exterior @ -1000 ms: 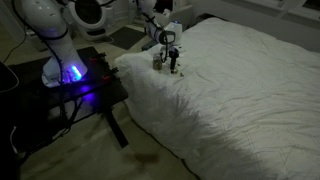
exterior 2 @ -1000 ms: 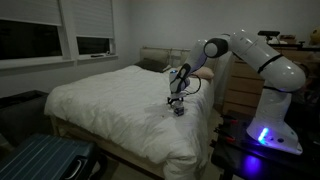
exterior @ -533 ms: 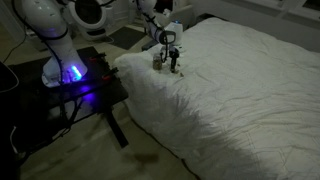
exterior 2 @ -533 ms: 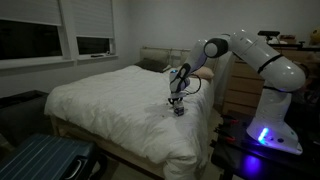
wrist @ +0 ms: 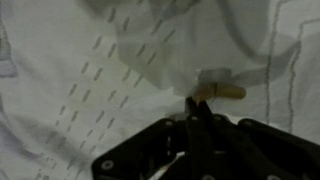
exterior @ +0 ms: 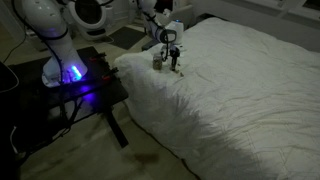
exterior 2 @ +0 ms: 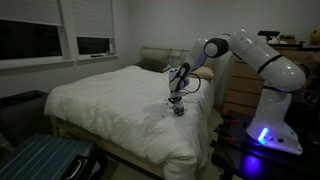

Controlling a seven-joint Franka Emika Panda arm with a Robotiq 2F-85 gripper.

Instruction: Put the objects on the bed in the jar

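Clenching low over the quilt, the claw [wrist: 196, 104] has its jaws drawn together on what looks like one end of a small olive-brown bit [wrist: 222, 92], which juts sideways from the tips. It stoops to the bed [exterior: 240, 100] because the bit lies flat there. The jar [exterior: 158, 61] stands upright just beside, handy for the drop.

Blur softens the wrist view, and its lower edge crops the gripper [wrist: 195, 106]. In both exterior views the objects [wrist: 222, 92] are small but can be made out.
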